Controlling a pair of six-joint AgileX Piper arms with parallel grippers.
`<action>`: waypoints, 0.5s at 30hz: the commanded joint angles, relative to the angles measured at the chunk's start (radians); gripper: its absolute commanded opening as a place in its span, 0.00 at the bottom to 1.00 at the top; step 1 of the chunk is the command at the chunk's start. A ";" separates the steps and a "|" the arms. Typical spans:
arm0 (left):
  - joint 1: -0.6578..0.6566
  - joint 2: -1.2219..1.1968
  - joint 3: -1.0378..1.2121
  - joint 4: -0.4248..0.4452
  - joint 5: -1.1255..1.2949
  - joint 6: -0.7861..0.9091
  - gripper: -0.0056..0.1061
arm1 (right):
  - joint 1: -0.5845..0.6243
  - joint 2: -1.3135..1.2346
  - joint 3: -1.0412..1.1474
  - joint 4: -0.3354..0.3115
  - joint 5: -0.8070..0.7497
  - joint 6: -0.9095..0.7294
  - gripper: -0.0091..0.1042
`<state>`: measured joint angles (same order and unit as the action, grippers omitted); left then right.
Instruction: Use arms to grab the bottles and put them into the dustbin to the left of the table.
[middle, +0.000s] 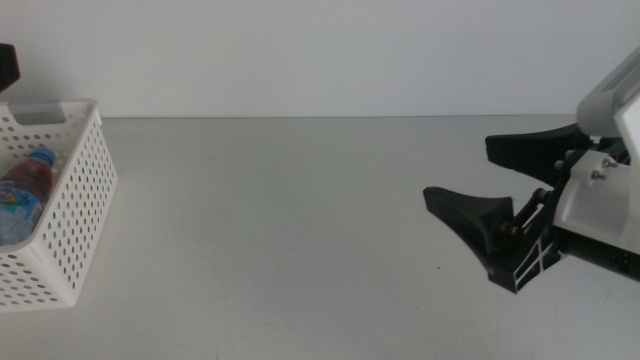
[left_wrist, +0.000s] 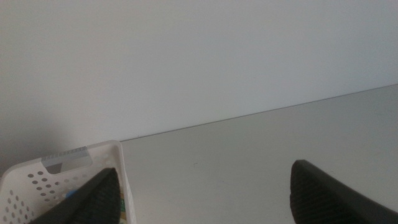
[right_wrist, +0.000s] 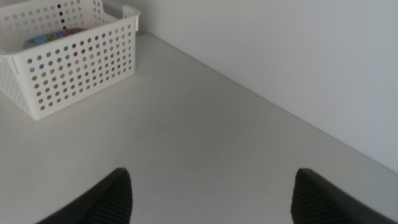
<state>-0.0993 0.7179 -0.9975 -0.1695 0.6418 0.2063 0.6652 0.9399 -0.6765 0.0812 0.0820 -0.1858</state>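
A bottle (middle: 22, 190) lies inside the basket (middle: 75, 200) at the table's (middle: 280, 230) left edge. The right gripper (middle: 490, 185) hovers spread and empty; the left gripper (left_wrist: 205, 193) gapes above the basket.

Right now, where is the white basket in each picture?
Middle view: the basket sits at the left edge of the table, with a blue-capped bottle inside.
Left wrist view: the basket is in the lower left corner.
Right wrist view: the basket is in the upper left corner.
Shared landmark: the basket's wall of round holes.
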 joint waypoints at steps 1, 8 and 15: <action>-0.004 -0.001 -0.025 -0.009 -0.079 -0.011 0.89 | -0.035 -0.047 -0.026 -0.012 -0.073 -0.012 0.66; -0.004 -0.029 0.049 -0.007 -0.116 -0.011 0.89 | -0.280 -0.212 -0.023 -0.012 -0.073 -0.012 0.66; -0.004 -0.120 0.271 -0.008 -0.276 -0.011 0.89 | -0.502 -0.391 -0.018 -0.013 -0.074 -0.012 0.66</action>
<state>-0.0993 0.6183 -0.7478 -0.1695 0.4835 0.2054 0.2077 0.5883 -0.6702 0.0803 0.0819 -0.1858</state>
